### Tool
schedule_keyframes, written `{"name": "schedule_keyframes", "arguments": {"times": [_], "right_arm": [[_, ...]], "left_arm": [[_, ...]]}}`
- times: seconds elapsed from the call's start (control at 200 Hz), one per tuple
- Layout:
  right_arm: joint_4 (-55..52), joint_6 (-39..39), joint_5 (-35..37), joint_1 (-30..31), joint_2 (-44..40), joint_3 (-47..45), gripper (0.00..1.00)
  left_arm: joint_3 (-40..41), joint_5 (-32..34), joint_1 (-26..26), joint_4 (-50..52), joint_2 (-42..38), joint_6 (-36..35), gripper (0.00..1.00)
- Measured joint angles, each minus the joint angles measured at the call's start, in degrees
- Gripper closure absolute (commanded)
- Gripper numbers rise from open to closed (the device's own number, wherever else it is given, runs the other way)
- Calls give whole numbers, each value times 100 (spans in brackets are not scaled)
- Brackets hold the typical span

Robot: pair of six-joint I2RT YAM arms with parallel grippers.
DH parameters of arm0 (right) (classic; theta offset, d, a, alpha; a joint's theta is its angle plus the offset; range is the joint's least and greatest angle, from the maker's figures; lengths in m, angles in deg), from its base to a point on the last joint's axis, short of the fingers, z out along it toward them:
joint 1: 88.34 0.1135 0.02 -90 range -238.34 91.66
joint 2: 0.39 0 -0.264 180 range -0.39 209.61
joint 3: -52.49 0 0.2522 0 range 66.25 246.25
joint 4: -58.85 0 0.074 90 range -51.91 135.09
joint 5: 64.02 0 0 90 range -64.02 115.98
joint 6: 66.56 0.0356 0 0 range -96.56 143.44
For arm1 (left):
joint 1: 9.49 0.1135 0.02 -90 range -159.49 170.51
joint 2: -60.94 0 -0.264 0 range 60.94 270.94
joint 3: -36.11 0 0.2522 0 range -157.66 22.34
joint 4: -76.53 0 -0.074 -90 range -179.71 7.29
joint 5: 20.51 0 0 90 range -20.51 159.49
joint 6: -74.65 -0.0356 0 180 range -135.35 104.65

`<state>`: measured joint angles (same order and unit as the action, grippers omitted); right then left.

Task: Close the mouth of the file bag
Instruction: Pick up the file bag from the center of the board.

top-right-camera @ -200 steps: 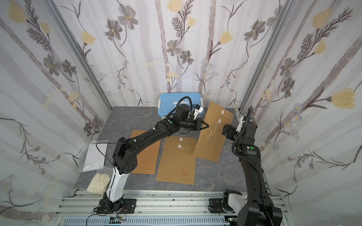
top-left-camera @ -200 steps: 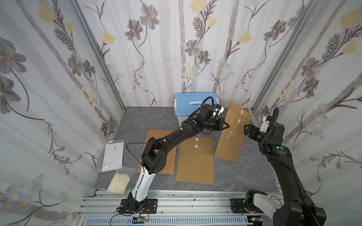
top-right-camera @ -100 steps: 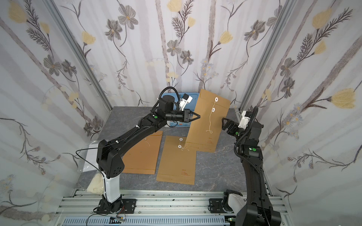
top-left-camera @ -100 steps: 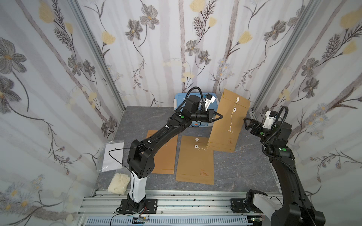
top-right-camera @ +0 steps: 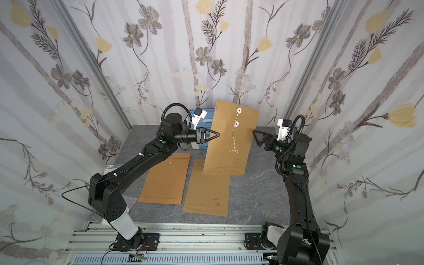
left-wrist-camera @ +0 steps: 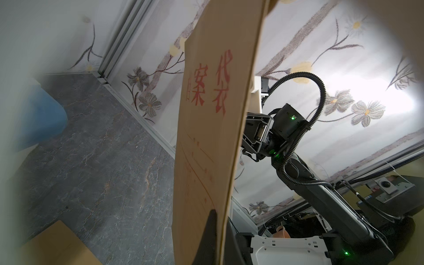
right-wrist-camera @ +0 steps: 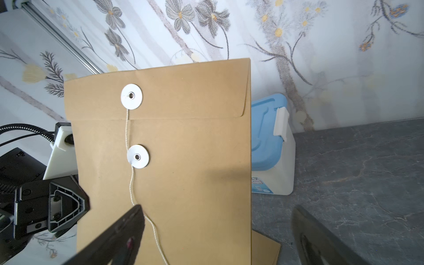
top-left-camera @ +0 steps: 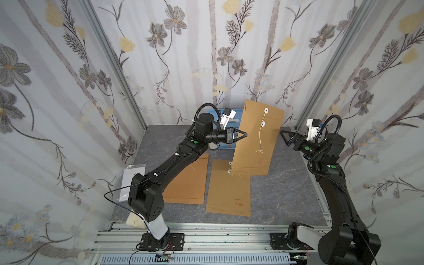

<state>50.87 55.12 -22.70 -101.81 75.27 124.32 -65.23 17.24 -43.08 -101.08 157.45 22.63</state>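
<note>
The brown paper file bag (top-left-camera: pixel 257 142) (top-right-camera: pixel 229 146) stands upright above the table, its bottom corner over a flat bag. My left gripper (top-left-camera: pixel 246 134) (top-right-camera: pixel 218 135) (left-wrist-camera: pixel 221 220) is shut on its left edge. The flap is folded down. A white string (right-wrist-camera: pixel 132 188) runs from the upper disc (right-wrist-camera: pixel 131 96) past the lower disc (right-wrist-camera: pixel 138 156) and hangs loose. My right gripper (top-left-camera: pixel 284 137) (top-right-camera: pixel 256 137) (right-wrist-camera: pixel 216 211) is open just off the bag's right edge, one finger (right-wrist-camera: pixel 128 224) in front of the string, holding nothing.
Two more brown file bags (top-left-camera: pixel 185 181) (top-left-camera: pixel 229 190) lie flat on the grey table. A white box with a blue lid (right-wrist-camera: pixel 268 137) stands at the back wall behind the held bag. A clear plastic bag (top-left-camera: pixel 133 181) and a cream lump (top-left-camera: pixel 133 221) lie at the left.
My left gripper has lifted the file bag off the table at the right and swung it upright toward the middle. The right gripper has risen with the bag and opened fully.
</note>
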Motion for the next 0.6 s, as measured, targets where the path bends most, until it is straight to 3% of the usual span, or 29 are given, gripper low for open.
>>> {"name": "schedule_keyframes", "arguments": {"times": [0.28, 0.6], "right_arm": [[262, 151, -667, 474, 378, 396, 2], [168, 81, -704, 857, 658, 750, 5]], "left_arm": [[398, -393, 402, -758, -151, 487, 100], [820, -601, 579, -1631, -251, 1008, 100]]}}
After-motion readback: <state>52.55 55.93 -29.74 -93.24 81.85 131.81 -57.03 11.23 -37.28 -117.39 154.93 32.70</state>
